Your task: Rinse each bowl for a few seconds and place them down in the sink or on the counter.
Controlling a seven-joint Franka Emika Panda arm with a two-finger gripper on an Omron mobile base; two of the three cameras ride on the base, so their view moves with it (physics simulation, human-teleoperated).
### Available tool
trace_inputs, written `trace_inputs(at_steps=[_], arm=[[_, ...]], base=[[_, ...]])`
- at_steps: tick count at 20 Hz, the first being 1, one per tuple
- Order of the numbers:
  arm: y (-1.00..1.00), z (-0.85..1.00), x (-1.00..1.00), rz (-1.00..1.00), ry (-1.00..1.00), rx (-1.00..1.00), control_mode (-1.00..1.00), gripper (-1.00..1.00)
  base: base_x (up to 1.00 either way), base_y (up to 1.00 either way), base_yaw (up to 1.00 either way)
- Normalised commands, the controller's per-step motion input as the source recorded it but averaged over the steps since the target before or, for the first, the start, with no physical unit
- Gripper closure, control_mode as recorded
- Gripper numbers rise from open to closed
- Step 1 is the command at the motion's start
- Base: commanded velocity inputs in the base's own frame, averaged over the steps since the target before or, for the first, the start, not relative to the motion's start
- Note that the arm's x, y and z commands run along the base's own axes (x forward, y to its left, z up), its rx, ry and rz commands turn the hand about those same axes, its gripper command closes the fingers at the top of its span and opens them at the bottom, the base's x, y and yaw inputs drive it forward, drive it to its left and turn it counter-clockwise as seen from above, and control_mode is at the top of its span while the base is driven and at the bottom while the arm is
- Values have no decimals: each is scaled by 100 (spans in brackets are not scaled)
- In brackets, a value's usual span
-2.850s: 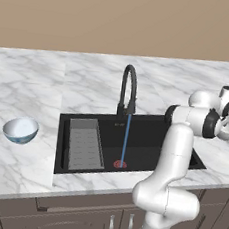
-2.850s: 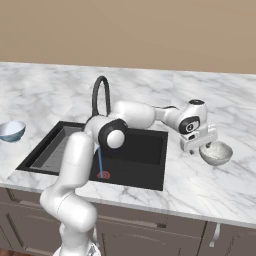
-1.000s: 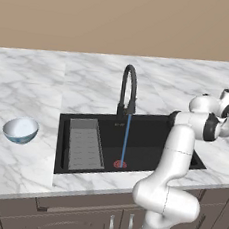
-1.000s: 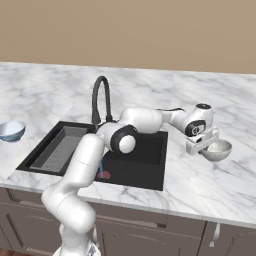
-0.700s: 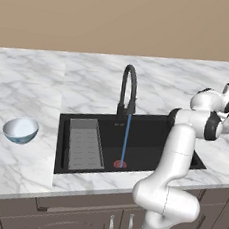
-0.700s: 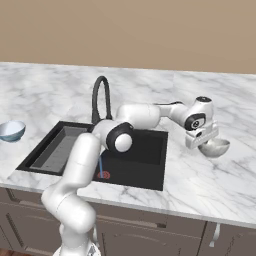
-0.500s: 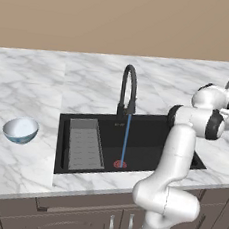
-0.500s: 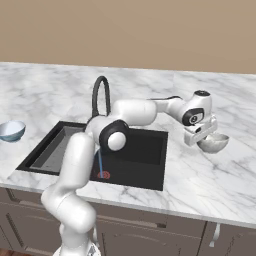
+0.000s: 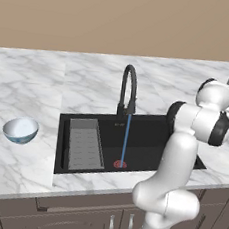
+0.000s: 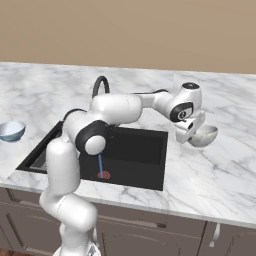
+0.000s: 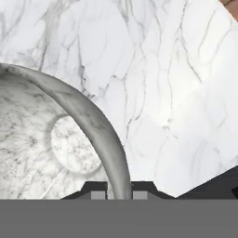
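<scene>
**Grey bowl held over the counter**

A tan wall (image 9: 122, 17) fills the top. The white marble counter (image 9: 35, 77) runs across the middle, around the black sink (image 10: 135, 150). The gripper (image 10: 189, 131) pinches the speckled bowl (image 10: 202, 136) rim at right. The blue bowl (image 9: 20, 130) sits far left.

speckled bowl (image 10: 204, 135) aloft, blue bowl (image 9: 20, 130) on counter (image 9: 28, 91)

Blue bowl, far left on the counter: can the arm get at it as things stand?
Probably not yet: the gripper is shut on the grey bowl right of the sink, and the blue bowl sits across it.
</scene>
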Motion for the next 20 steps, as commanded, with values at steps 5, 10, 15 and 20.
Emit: trace_inputs(at_steps=[5, 10, 15, 20], arm=[[55, 16, -32, 26, 0, 0, -100, 100], [41, 24, -19, 31, 0, 1, -100, 100], [28, 19, -7, 35, 0, 0, -100, 100], [22, 7, 0, 37, 0, 0, -100, 100]], base=[[0, 0, 0], [0, 0, 0], [0, 0, 0], [0, 0, 0]])
